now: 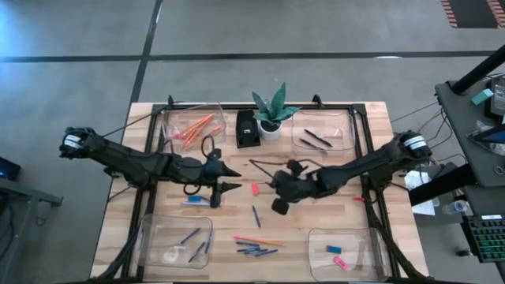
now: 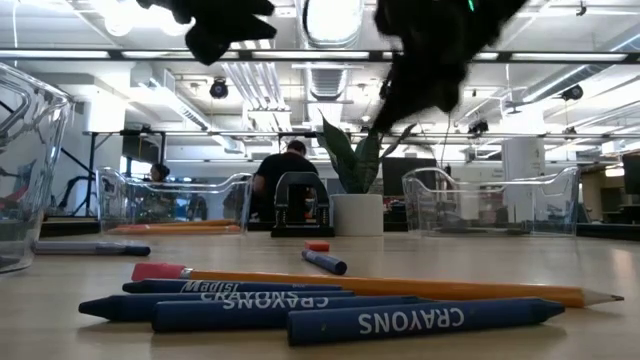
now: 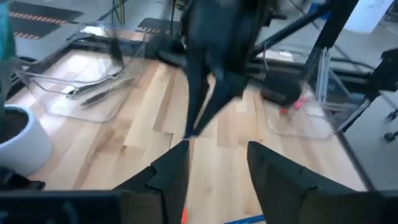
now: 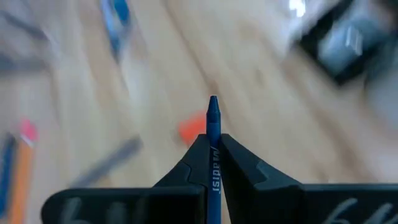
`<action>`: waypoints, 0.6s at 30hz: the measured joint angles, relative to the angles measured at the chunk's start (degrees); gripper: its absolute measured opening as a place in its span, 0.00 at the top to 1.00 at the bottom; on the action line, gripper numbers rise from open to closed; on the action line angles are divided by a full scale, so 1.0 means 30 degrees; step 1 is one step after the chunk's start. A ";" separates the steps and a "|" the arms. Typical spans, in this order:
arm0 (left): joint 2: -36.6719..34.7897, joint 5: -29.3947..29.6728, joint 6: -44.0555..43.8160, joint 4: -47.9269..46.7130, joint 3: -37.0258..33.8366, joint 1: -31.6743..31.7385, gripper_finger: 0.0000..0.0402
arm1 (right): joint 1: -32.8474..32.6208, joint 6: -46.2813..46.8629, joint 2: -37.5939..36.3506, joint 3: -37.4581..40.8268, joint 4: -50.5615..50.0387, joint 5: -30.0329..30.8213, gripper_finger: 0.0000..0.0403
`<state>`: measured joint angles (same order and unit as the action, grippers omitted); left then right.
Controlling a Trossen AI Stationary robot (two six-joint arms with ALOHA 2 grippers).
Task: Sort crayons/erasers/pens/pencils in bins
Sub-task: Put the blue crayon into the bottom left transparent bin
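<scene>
My right gripper [image 1: 278,189] hangs above the table's middle, shut on a blue crayon [image 4: 213,134]. My left gripper [image 1: 233,178] stands open to its left, pointing at it, nothing between its fingers [image 3: 177,174]. On the table lie more blue crayons [image 1: 256,250], an orange pencil [image 1: 258,240], a red eraser [image 1: 255,188], one lone crayon [image 1: 256,216] and a blue-and-white pen [image 1: 197,202]. Four clear bins hold pencils [image 1: 192,126], pens [image 1: 317,139], crayons [image 1: 192,243] and erasers [image 1: 338,255]. My right gripper pinches the blue crayon's printed shaft [image 4: 213,167] between its two fingers. The crayon lies along the fingers, and its pointed tip [image 4: 213,104] sticks out ahead of them. The crayon is lifted clear of the table, slanting down.
A small black box [image 1: 248,128] and a potted plant [image 1: 272,118] stand at the far middle between the two far bins. A black frame [image 1: 359,150] runs along the table's sides. A bare strip of wood [image 1: 229,217] lies between the grippers and the near bins.
</scene>
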<state>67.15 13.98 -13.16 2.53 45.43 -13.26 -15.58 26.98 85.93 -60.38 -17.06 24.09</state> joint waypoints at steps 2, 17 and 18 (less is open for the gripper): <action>0.0583 0.0001 0.0068 0.0227 0.0000 0.0000 0.61 | 0.0111 -0.1646 -0.0736 -0.0008 0.1440 0.0053 0.96; 0.4740 0.0008 0.2159 0.8013 0.0146 0.0000 0.60 | 0.0083 -0.8900 -0.1379 0.0044 0.9552 -0.1562 0.96; 0.4978 0.0004 0.2189 0.8670 0.0139 0.0000 0.60 | 0.0083 -0.8999 -0.1300 0.0044 0.9793 -0.1582 0.96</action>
<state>82.08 13.99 -6.59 28.54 45.85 -13.26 -15.33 -0.02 82.03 -60.25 12.32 19.34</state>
